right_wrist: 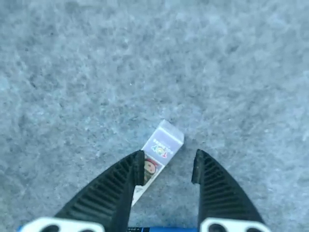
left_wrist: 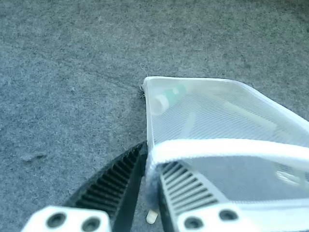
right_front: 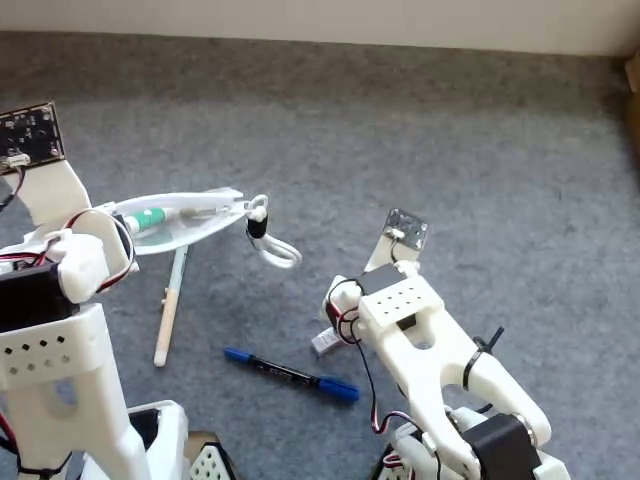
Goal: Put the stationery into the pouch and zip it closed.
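My left gripper (left_wrist: 147, 155) is shut on the rim of the white mesh pouch (left_wrist: 217, 125) and holds it off the carpet. In the high view the pouch (right_front: 190, 215) hangs left of centre, its zip loop (right_front: 275, 248) dangling at the far end. A green-and-white item (left_wrist: 166, 99) lies inside. My right gripper (right_wrist: 169, 162) is open just above a small white eraser (right_wrist: 163, 141), which lies beside one finger (right_wrist: 135, 169). On the carpet lie a blue marker (right_front: 290, 375), the eraser (right_front: 325, 342) and a pale blue and peach pen partly under the pouch.
Grey carpet covers the table. The wall's pale edge (right_front: 320, 20) runs along the back. The arms' white bases (right_front: 60, 400) stand at the front left and front right (right_front: 470, 420). Open carpet stretches behind and to the right of the eraser.
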You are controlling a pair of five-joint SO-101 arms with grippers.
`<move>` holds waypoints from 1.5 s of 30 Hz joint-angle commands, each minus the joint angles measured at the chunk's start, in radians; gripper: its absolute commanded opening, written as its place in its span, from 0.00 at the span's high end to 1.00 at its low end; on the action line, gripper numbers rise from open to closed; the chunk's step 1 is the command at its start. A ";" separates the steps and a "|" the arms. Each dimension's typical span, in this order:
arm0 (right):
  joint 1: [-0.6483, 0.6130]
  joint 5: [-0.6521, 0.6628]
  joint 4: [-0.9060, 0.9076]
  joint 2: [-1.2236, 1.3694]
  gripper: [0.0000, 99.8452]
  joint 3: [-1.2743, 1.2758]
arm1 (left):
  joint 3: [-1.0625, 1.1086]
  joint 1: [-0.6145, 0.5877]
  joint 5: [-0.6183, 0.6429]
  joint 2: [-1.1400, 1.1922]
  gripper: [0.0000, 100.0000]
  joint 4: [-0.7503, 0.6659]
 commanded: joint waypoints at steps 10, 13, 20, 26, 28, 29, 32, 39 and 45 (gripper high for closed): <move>0.012 -0.002 -0.027 0.002 0.84 -0.039 | 0.005 0.013 0.005 0.007 0.99 -0.020; 0.012 -0.002 -0.102 0.002 0.84 -0.039 | 0.005 0.015 0.005 0.007 0.99 -0.020; 0.012 0.000 -0.130 0.002 0.84 -0.039 | 0.005 0.015 0.005 0.007 0.99 -0.020; 0.012 0.000 -0.130 0.004 0.84 -0.038 | 0.005 0.015 0.005 0.007 0.99 -0.020; 0.012 0.000 -0.130 0.004 0.84 -0.036 | 0.005 0.015 0.005 0.007 0.99 -0.020; 0.012 0.000 -0.130 0.004 0.84 -0.036 | 0.005 0.015 0.005 0.007 0.99 -0.020; 0.012 0.000 -0.130 0.004 0.84 -0.036 | 0.007 0.015 0.005 0.007 0.99 -0.020; 0.015 0.000 -0.130 0.099 0.84 -0.044 | 0.007 0.015 0.005 0.007 0.99 -0.020; 0.045 -0.002 -0.125 0.205 0.84 -0.068 | 0.007 0.013 0.005 0.007 0.99 -0.020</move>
